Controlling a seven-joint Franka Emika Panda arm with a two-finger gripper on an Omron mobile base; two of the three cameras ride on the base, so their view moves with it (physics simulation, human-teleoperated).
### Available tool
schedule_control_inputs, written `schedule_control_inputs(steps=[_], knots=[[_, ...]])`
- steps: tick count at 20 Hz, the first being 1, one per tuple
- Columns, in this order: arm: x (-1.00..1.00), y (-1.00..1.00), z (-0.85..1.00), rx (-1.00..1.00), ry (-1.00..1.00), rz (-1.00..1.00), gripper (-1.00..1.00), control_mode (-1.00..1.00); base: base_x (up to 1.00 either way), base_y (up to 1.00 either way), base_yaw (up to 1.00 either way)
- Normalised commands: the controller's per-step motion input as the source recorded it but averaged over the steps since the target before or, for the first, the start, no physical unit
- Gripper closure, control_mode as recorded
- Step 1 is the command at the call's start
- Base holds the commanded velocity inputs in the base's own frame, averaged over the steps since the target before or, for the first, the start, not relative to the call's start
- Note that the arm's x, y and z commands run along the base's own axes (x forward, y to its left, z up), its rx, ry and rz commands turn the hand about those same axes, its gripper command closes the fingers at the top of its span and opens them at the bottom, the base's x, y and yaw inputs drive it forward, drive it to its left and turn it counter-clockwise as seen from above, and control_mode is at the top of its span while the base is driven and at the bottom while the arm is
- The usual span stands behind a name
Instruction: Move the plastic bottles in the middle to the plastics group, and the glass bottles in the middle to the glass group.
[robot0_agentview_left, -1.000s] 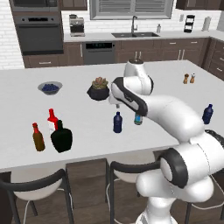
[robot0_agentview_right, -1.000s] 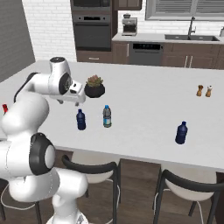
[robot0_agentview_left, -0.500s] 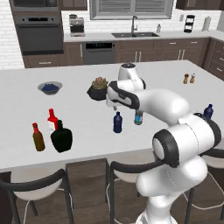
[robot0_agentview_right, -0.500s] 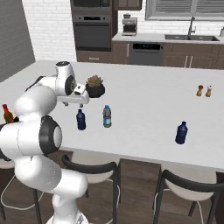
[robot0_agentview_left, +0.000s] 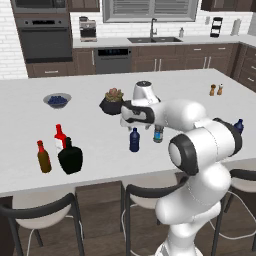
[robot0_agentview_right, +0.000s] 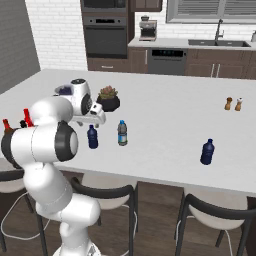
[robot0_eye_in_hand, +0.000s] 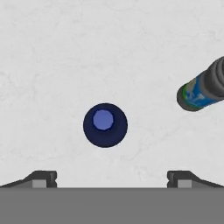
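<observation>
We see a dark navy bottle (robot0_eye_in_hand: 105, 125) on a white marbled counter (robot0_eye_in_hand: 65, 52), beside a clear bottle (robot0_eye_in_hand: 202, 90) with a blue label edged green.

White arm (robot0_agentview_left: 200, 145), dark joints

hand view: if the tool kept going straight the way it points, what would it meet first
Most likely the navy bottle, seen cap-on from above, a bit off the centre line between the open fingertips. The clear bottle lies off to the side. Height above it is unclear.
</observation>
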Motion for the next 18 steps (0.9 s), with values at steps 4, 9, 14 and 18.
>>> schedule_control_inputs(steps=[4, 9, 14, 18], knots=[[0.28, 0.00, -0.32, 0.01, 0.00, 0.00, -1.00, -1.00, 0.00, 0.00, 0.00], [0.27, 0.00, -0.25, 0.01, 0.00, 0.00, -1.00, -1.00, 0.00, 0.00, 0.00], [0.01, 0.00, -0.13, 0.04, 0.00, 0.00, -1.00, -1.00, 0.00, 0.00, 0.00], [0.00, 0.01, -0.14, 0.03, 0.00, 0.00, -1.00, -1.00, 0.00, 0.00, 0.00]])
